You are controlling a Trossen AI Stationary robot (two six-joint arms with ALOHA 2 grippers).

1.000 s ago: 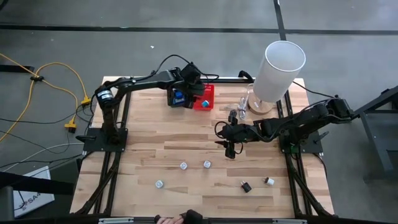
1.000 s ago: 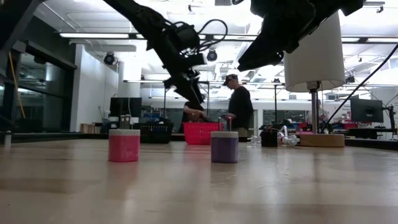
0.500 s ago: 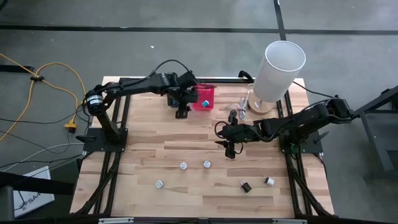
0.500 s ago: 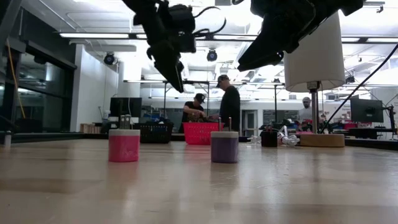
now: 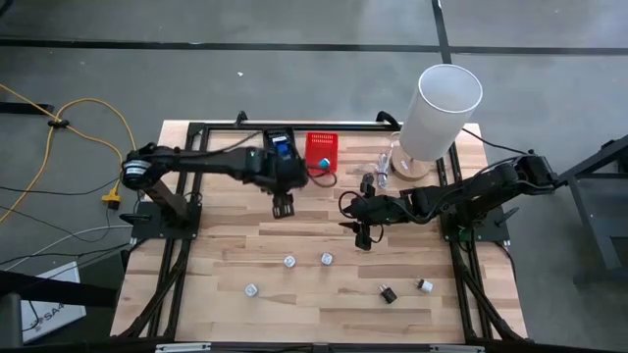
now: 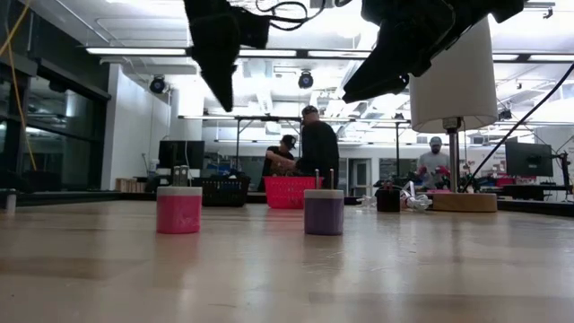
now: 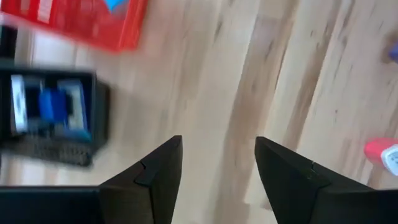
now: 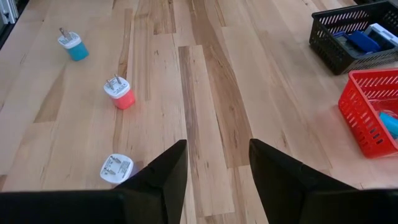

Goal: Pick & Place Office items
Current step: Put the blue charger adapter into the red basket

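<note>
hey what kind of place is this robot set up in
Probably a robotics lab or workshop: a wooden table carrying two arms, overhead strip lights, and people at benches with monitors behind.

From above, you can just make out the small pieces on the table in front of both grippers: plug-in chargers. The left wrist view blurs the black basket; the red basket is cut by the edge, as in the right wrist view.
</note>
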